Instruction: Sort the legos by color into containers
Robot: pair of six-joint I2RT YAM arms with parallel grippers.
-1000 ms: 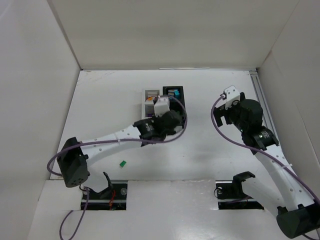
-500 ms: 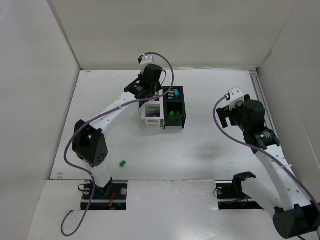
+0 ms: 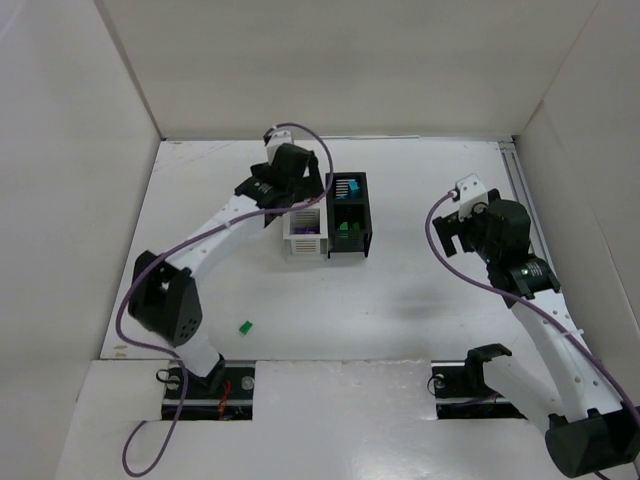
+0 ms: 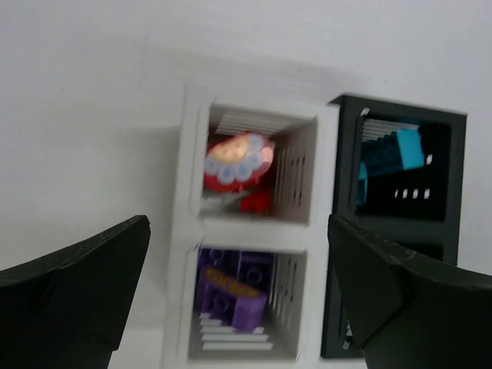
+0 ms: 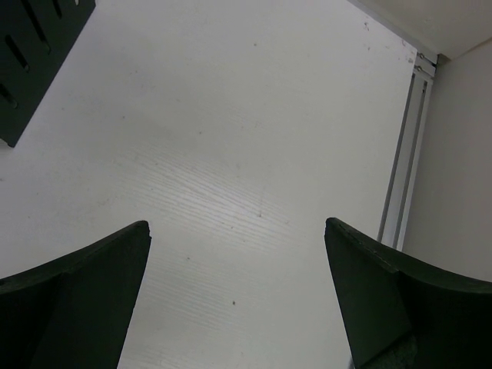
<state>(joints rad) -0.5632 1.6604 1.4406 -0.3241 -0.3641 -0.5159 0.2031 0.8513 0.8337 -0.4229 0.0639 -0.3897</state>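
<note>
Left bin (image 3: 303, 252) beside right bin (image 3: 365, 215); loose brick (image 3: 244, 326) before them, leftward.

Left arm (image 3: 215, 225), right arm (image 3: 548, 335): white link shells, chunky black joint housings (image 3: 160, 305). Purple cable (image 3: 429, 228) loops loose along each arm. Small white camera block (image 3: 466, 187) at each wrist. Fingers (image 4: 69, 284) matte black, broad wedges tapering to blunt tips. Black base brackets (image 3: 485, 358).

The white tabletop (image 3: 420, 290) carries two small slotted bins near its far middle: a white bin (image 3: 304, 253) and a black bin (image 3: 349, 253), standing side by side with their long walls touching. A single green brick (image 3: 244, 326) lies alone on the bare surface, well apart from them, toward the near left. A pale rail (image 3: 518, 195) runs along the right edge.
</note>
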